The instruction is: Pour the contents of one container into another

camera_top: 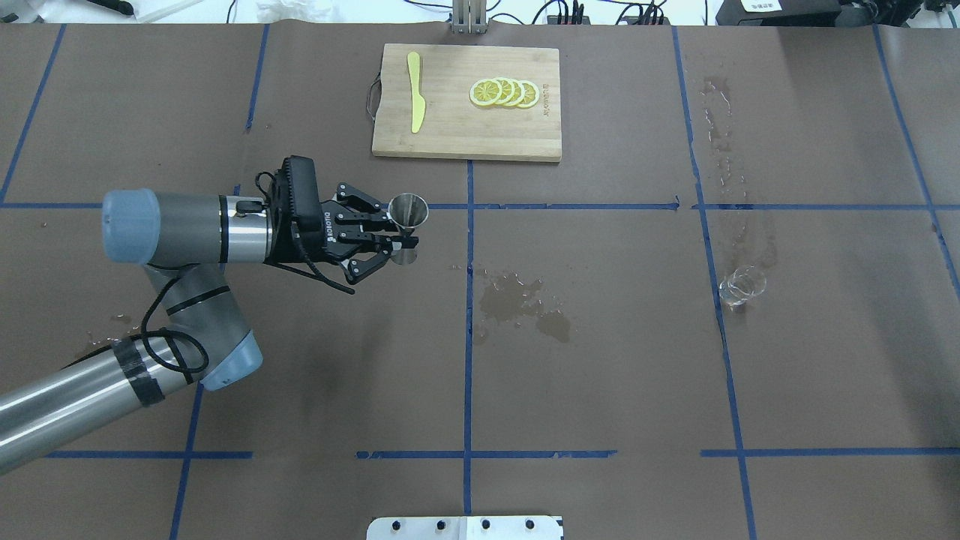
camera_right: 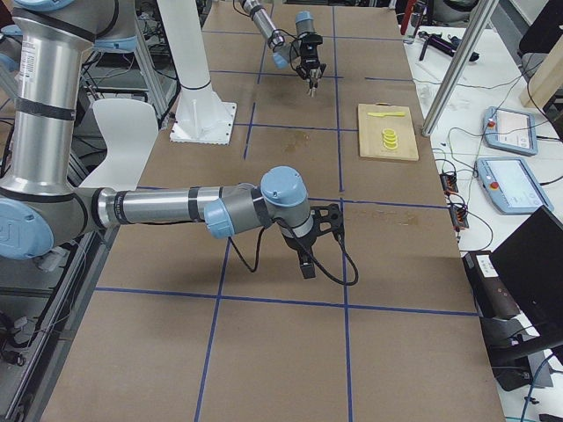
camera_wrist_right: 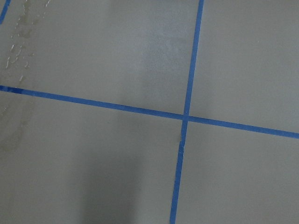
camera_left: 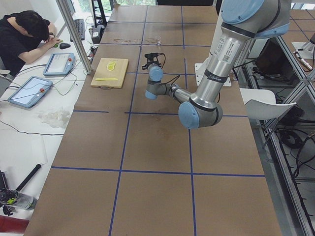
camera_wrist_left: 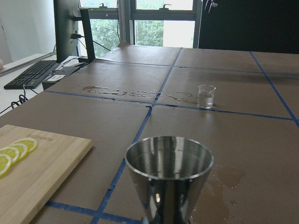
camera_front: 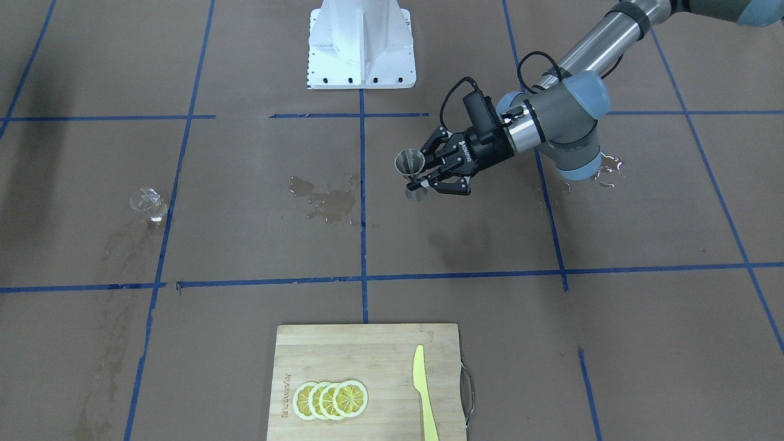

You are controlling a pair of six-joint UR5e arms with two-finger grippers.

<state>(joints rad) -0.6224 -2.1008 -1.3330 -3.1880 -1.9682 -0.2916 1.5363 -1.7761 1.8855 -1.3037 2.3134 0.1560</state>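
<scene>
steel jigger [camera_top: 409,212] seems light, stiff and slippery; my left pincer [camera_top: 403,241] clenches its narrow waist, with the fragile glass cup [camera_top: 741,288] well apart ahead.

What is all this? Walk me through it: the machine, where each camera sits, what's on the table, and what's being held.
Two robot arms work at a taped brown table. Two cameras look down from above, two from the table's ends, one rides each wrist. The left gripper is shut on a steel jigger, upright, at its waist. A clear glass cup stands far off. A cutting board carries lemon slices and a yellow knife. The right gripper hangs over the table; open or shut, I cannot tell.
</scene>
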